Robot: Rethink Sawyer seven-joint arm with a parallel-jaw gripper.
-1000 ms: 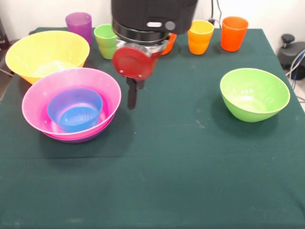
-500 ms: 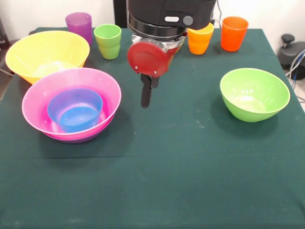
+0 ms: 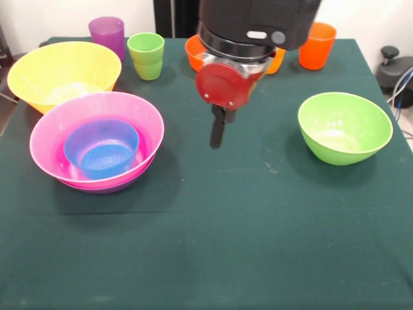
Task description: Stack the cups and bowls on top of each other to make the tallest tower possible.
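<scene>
1. Centre frame, the arm's gripper (image 3: 217, 132) hangs above bare green table (image 3: 213, 245), its dark fingers seen edge-on as one narrow bar, apparently closed on nothing.
2. At left, the tower (so far only a low nest) stands: a blue bowl (image 3: 102, 148) sits inside a pink bowl (image 3: 97, 139), and a purple rim (image 3: 97, 189) peeks out beneath the pink one.
3. Upper left, a yellow bowl (image 3: 63, 72) rests just behind the pink bowl, their rims close together.
4. Along the top edge, a purple cup (image 3: 108, 33) and a light green cup (image 3: 146, 55) stand upright side by side.
5. Behind the arm, an orange bowl (image 3: 194, 51) shows only partly at the arm's left, and a sliver of a yellow-orange cup (image 3: 277, 61) at its right.
6. Upper right, an orange cup (image 3: 319, 45) stands upright.
7. At right, a light green bowl (image 3: 344, 127) sits alone, well apart from the nest.
</scene>
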